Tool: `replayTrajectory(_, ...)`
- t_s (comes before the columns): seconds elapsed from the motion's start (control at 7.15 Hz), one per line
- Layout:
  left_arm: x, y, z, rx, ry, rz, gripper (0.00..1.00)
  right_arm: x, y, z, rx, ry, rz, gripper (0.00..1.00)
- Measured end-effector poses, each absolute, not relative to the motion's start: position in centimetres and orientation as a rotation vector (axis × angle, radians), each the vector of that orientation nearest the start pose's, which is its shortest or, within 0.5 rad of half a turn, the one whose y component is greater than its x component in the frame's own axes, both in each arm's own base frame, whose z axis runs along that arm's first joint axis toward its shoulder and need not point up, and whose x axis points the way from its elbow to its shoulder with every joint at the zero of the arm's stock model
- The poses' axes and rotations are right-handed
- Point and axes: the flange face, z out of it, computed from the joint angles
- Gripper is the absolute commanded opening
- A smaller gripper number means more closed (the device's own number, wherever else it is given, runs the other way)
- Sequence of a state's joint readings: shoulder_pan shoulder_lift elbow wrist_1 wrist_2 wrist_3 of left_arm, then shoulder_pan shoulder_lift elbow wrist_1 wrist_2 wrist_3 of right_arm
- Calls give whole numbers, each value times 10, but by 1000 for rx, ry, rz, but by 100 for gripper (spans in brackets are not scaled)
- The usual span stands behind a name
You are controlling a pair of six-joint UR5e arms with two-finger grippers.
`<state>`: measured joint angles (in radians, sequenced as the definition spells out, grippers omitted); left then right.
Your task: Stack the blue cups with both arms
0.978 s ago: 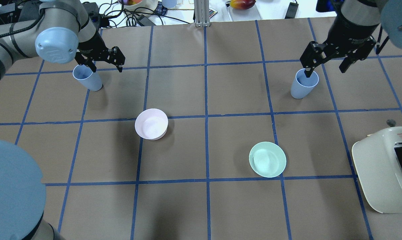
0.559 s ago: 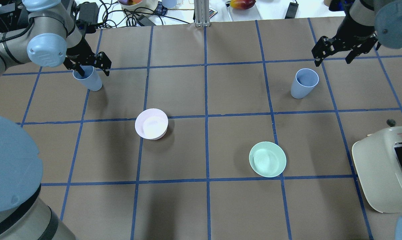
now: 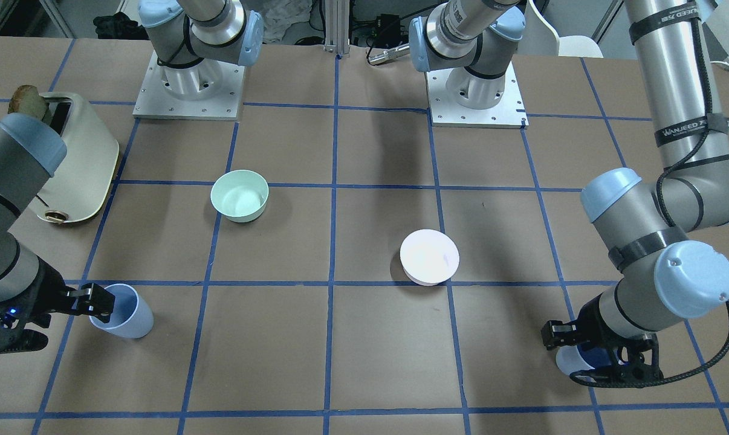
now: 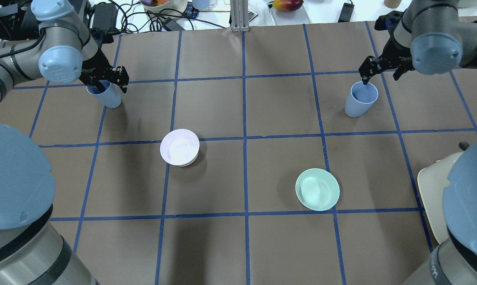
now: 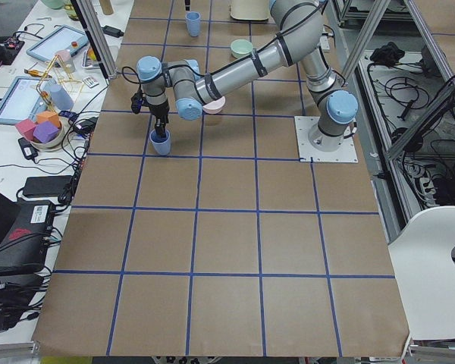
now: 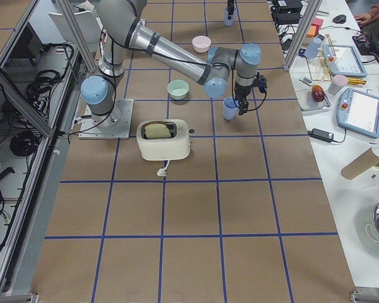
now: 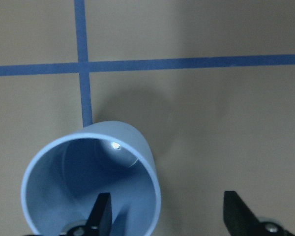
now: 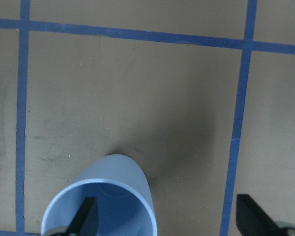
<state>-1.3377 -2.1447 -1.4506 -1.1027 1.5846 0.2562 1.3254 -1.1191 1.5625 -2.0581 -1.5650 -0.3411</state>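
Now straddling cup walls: left gripper (image 4: 108, 84) open wide, one finger inside upright left blue cup (image 4: 107, 98), other outside; right gripper (image 4: 381, 77) likewise on right blue cup (image 4: 359, 103); well apart across counter (image 4: 242, 118).

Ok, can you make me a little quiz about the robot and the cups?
1. True or false: the left cup is already stacked inside the right cup.
2. Pick one. The left gripper is open. Where is one finger?
A. inside the left cup
B. in a bowl
C. on the toaster
3. Fill the gap: seen from overhead, the bowl nearer the right cup is the ___ one. Choose between the pink bowl and the green bowl.

Key: 1 false, the cups stand far apart on the table. 2 A, the other finger is outside the cup. 3 green.
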Motion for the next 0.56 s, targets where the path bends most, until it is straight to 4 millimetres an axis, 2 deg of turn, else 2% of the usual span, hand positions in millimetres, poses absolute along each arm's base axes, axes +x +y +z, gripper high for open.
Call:
replayTrajectory(0.28, 29, -695, 251, 36, 3122, -32, 0, -26, -656, 270, -157, 3138, -27, 100)
replayTrajectory(0.42, 29, -693, 257, 35, 3121, -45, 0, -26, -655, 262, -160, 3132, 2, 100)
replayTrajectory(0.56, 28, -693, 264, 36, 3118, -60, 0, -26, -653, 254, -167, 3125, 30, 83)
